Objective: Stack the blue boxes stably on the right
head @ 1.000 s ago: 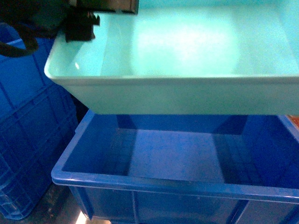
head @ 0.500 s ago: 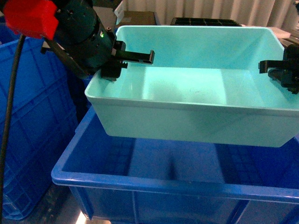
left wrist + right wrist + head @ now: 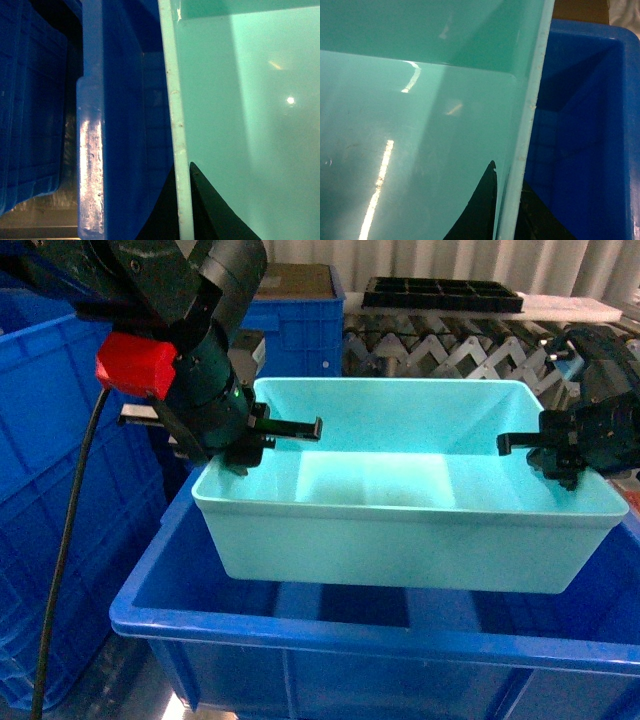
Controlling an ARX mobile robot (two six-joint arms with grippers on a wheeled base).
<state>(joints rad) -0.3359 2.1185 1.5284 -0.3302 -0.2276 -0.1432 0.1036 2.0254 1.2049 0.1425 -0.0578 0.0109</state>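
Note:
A light turquoise blue box (image 3: 400,540) hangs level between both arms, its base sunk just inside a large dark blue crate (image 3: 300,635). My left gripper (image 3: 250,443) is shut on the box's left rim, one finger inside and one outside. My right gripper (image 3: 560,455) is shut on the right rim the same way. The left wrist view shows the pale rim (image 3: 172,100) pinched at the left gripper (image 3: 184,172). In the right wrist view the right gripper (image 3: 507,182) pinches the box's rim (image 3: 532,100), with the crate's inside (image 3: 580,125) beyond it.
Tall dark blue ribbed crates (image 3: 50,490) stand close on the left, and another (image 3: 300,325) sits behind. A roller conveyor (image 3: 450,345) with a black tray (image 3: 440,292) runs along the back. A black cable (image 3: 65,540) hangs from the left arm.
The turquoise box, held by both grippers, has come down and away from the camera, from filling the top of the view to sitting low over the dark blue crate.

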